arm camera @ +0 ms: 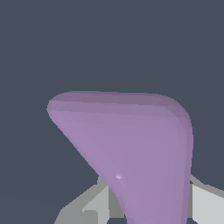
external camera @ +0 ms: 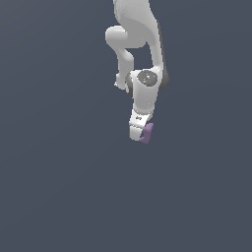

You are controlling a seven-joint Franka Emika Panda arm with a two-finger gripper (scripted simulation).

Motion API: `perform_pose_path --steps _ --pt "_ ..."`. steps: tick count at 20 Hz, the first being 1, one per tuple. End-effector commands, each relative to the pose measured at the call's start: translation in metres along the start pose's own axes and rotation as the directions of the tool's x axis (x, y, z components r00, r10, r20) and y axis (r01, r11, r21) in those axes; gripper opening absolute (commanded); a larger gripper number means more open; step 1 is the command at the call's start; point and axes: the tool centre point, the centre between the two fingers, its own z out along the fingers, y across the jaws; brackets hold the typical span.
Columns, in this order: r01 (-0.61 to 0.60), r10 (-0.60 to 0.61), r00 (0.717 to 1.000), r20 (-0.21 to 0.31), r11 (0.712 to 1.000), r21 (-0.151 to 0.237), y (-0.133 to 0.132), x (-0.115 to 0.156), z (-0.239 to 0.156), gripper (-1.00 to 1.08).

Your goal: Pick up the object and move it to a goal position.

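While pointing down, gripper (external camera: 139, 134) around object (external camera: 146, 133).

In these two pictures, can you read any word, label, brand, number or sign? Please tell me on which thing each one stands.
None can be read.
Arm: no text; the round grey disc on its wrist joint has a faint mottled pattern, too small to read as a sign.
Gripper: plain white, no label.
Purple block: plain matte surface, no marking in either view.
Background: plain dark grey, no text.
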Motion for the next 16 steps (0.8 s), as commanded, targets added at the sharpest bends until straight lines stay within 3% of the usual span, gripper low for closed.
perform_pose_path --steps 1,9,16 --pt "0.000 0.000 1.000 0.000 1.000 -0.001 0.000 0.000 0.000 -1.00" --pt "0.000 0.000 1.000 0.000 1.000 0.000 0.000 0.000 -0.004 -1.00" --pt "0.001 -0.001 1.000 0.000 1.000 0.000 -0.003 -0.003 -0.030 -1.00"
